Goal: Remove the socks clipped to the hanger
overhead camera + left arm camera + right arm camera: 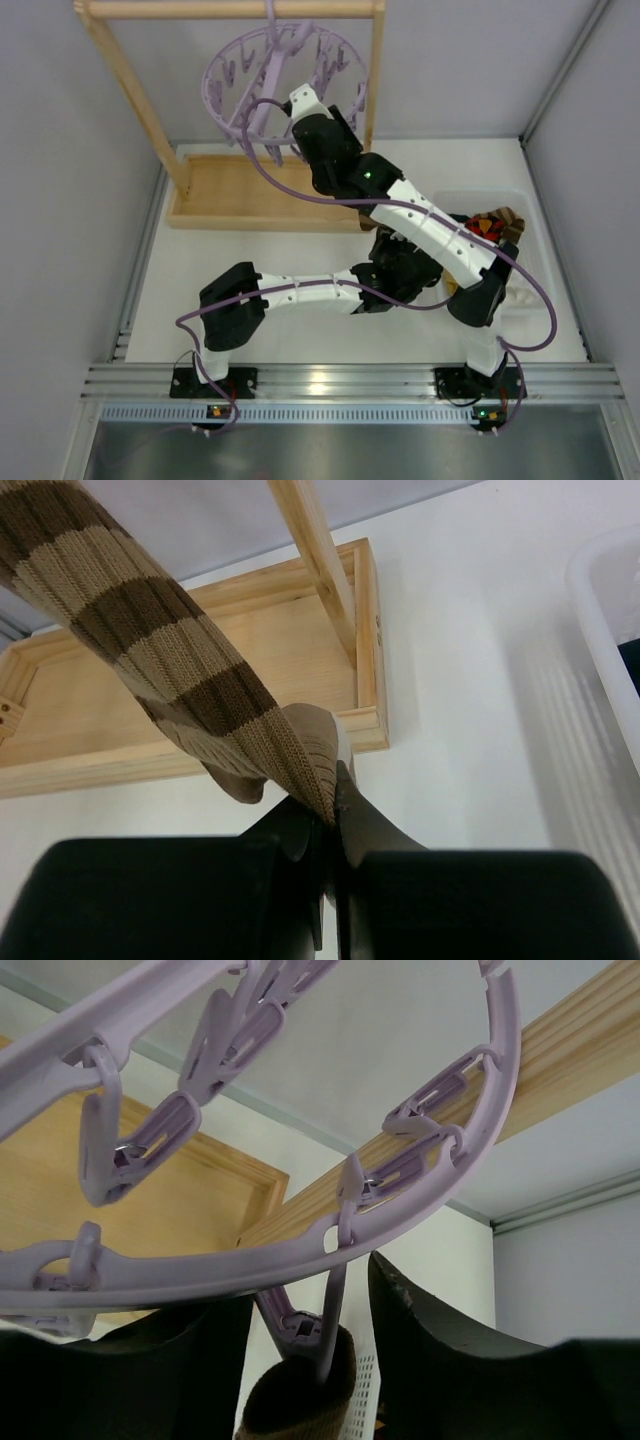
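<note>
Inside the bin [470,198] lie socks [495,224]; left fingers [372,830] pinch a striped sock [170,650]; right fingers [440,1330] spread open.

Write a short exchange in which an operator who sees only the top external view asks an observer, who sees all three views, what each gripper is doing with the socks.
Operator: The right arm covers my left gripper. Is it holding anything?
Observer: Yes. The left wrist view shows it shut on a brown-and-cream striped sock, which trails up and left out of frame.
Operator: And the right gripper, up at the hanger?
Observer: The right wrist view shows it open just beneath the ring, with a finger on either side of a clip peg that hangs down onto a brown sock.
</note>
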